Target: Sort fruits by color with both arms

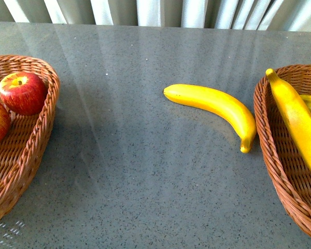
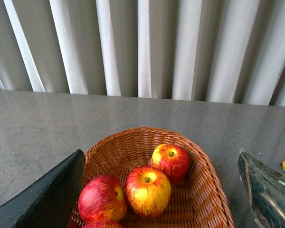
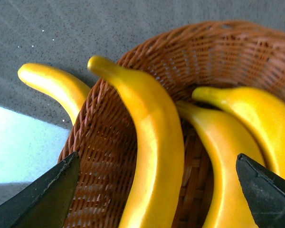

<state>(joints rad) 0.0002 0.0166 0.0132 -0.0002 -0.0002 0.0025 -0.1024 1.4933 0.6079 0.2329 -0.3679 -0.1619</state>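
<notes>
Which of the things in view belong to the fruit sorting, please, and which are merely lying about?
Job in hand: loose banana on the table; bananas in the right basket; apples in the left basket.
Merely there: pleated curtain behind.
</notes>
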